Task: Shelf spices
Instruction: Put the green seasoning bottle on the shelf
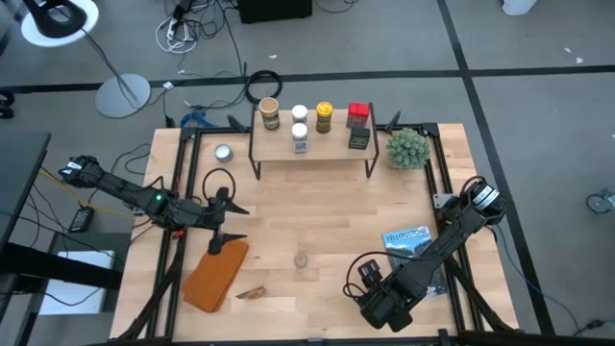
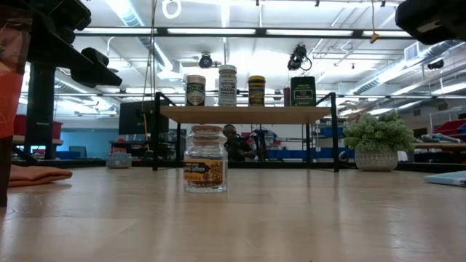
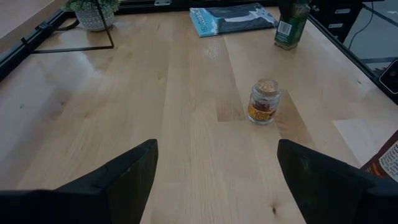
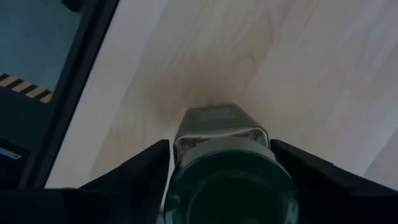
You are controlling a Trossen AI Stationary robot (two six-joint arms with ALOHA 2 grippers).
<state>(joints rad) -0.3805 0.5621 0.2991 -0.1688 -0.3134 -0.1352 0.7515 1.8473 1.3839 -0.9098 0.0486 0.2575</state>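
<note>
A green-capped jar (image 4: 227, 171) sits between the right gripper (image 4: 221, 168)'s two dark fingers at the near right part of the table (image 1: 317, 207). The fingers flank it closely on both sides; whether they touch the glass cannot be told, so a firm hold cannot be confirmed. In the left wrist view the same jar (image 3: 291, 25) stands upright on the wood, near a blue booklet (image 3: 233, 18).

A small cork-topped jar (image 2: 204, 159) with an orange label stands alone, upright, near the table's middle, well apart from both grippers.

The shelf (image 1: 312, 144) stands at the far edge of the table, centred. On its wooden top are six spices: a tan-lidded jar (image 1: 270, 113) at the left end, two white-capped jars (image 1: 300, 127) one behind the other, a yellow-topped jar (image 1: 324, 117), then a red tin (image 1: 358, 113) and a dark tin (image 1: 358, 137) at the right end.

The left gripper (image 1: 219, 219) hovers over the left side of the table, fingers spread wide, holding nothing. Just beside it lies an orange cloth (image 1: 216, 274).

Just right of the shelf is a spiky green plant (image 1: 407, 148). A flat round silver tin (image 1: 224, 152) lies left of the shelf.
</note>
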